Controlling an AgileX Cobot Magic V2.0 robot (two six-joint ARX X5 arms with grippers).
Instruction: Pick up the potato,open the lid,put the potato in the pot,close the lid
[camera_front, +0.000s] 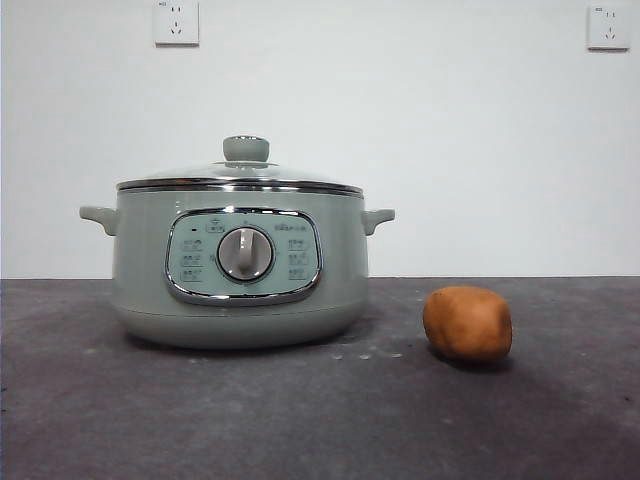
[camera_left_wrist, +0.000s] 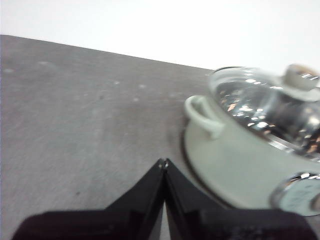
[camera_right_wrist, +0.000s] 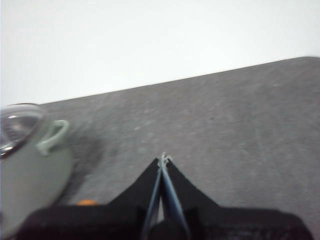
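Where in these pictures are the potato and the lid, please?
potato (camera_front: 467, 322), front view, middle of its skin.
lid (camera_front: 246, 149), front view, on its knob.

Pot (camera_front: 240, 290): pale sage green, with a chrome-framed panel and a silver dial (camera_front: 245, 254). Lid (camera_front: 240, 175): clear glass, edged by a shiny steel rim and topped by a sage-green knob (camera_front: 246, 149). Potato (camera_front: 467, 323): orange-brown, matte, unpatterned. Table (camera_front: 300, 420): dark grey, faintly mottled with pale specks. Wall (camera_front: 400, 120): white, fitted with two white sockets (camera_front: 176, 22). Left gripper (camera_left_wrist: 163, 163) and right gripper (camera_right_wrist: 163, 159): black.
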